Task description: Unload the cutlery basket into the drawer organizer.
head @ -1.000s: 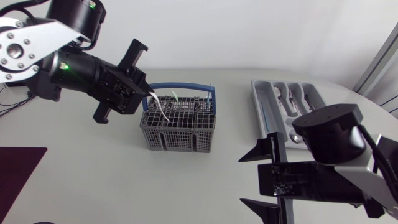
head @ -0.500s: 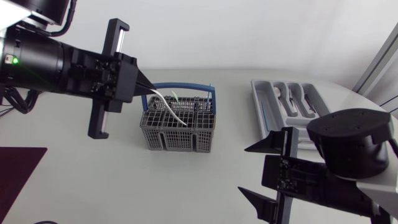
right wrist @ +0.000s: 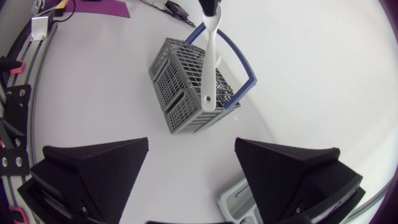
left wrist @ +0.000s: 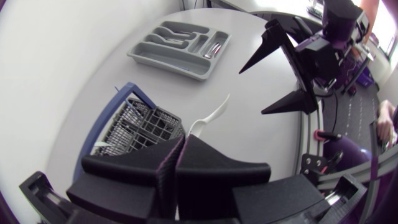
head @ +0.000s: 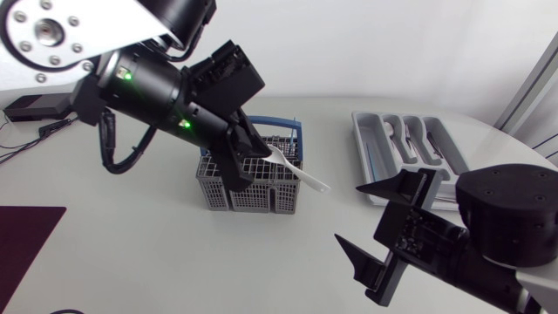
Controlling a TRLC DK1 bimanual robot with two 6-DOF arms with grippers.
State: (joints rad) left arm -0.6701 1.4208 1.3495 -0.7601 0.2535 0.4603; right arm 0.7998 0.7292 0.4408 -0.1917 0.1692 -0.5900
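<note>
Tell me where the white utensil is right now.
Head view, centre: the white utensil is pinched in the left gripper above the cutlery basket, its free end jutting toward the drawer organizer.

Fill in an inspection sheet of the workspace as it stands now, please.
Surface: pale table, no spills seen.
Job's things: grey basket with a blue handle stands mid-table; grey organizer at the far right, with metal cutlery in its compartments; white utensil held over the basket.
Clutter: dark mat at the table's near left edge.
Grippers: left gripper, jaws shut on the white utensil; right gripper, jaws open and empty, near the organizer.
Cables: black cable loops off the left arm.
Surroundings: a person near the table.
</note>
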